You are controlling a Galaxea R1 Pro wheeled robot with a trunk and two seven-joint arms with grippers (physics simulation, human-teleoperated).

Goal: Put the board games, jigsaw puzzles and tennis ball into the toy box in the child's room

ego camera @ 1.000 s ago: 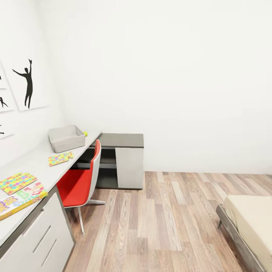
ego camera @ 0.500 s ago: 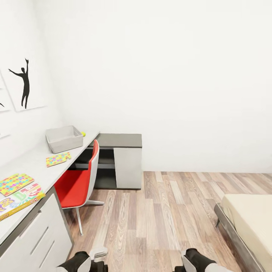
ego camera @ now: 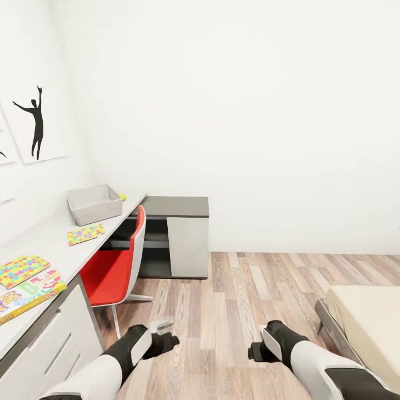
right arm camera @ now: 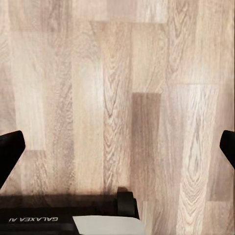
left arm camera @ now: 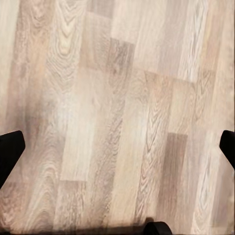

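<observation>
Head view shows the left gripper (ego camera: 161,336) and the right gripper (ego camera: 260,349) held low over the wood-plank floor (ego camera: 239,311), both empty. Each wrist view looks down at bare planks with the dark fingertips (left arm camera: 9,152) at opposite edges of the picture, so both pairs of jaws stand wide apart. A red chair (ego camera: 116,266) stands just ahead of the left gripper, pushed up to the table (ego camera: 55,244), which runs along the wall at the robot's left. On the table's near end lies a board game (ego camera: 28,291) with a jigsaw puzzle (ego camera: 21,270) just beyond it. Farther along lies the second jigsaw puzzle (ego camera: 85,234), then the toy box (ego camera: 94,204), with the tennis ball (ego camera: 122,196) just beside its far corner. A bed (ego camera: 366,328) corner shows to the right.
</observation>
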